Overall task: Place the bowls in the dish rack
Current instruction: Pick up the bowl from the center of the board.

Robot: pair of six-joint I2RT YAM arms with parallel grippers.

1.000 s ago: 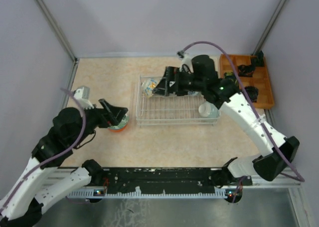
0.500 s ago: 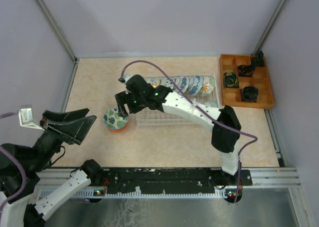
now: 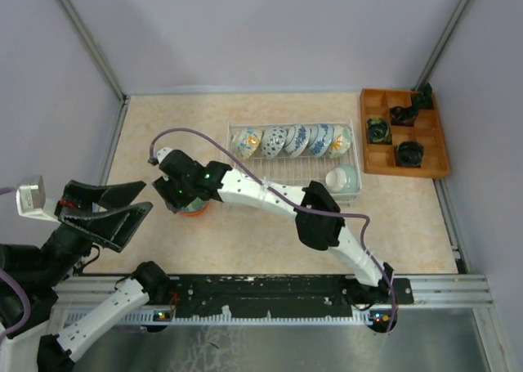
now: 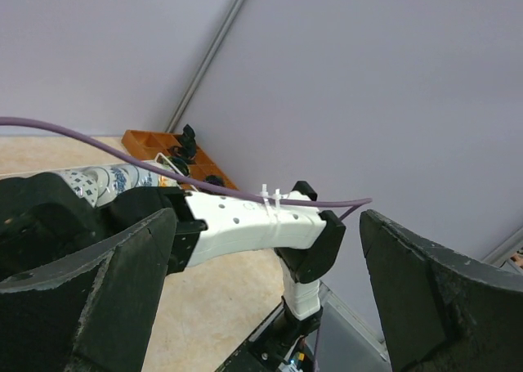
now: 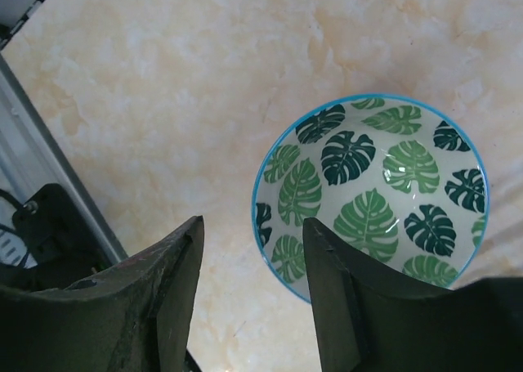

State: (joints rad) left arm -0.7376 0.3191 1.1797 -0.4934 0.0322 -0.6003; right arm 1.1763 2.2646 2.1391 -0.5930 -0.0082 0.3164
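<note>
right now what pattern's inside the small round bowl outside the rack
The small round bowl: green leaves on white, blue rim; best in right wrist view.

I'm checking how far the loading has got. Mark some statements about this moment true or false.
1. The leaf-patterned bowl stands on the table, outside the dish rack. True.
2. The left tool is shut on a bowl. False: it is open and empty.
3. The right tool straddles the leaf-patterned bowl's rim. True.
4. The dish rack holds nothing. False: a row of bowls stands on edge along its far side.
</note>
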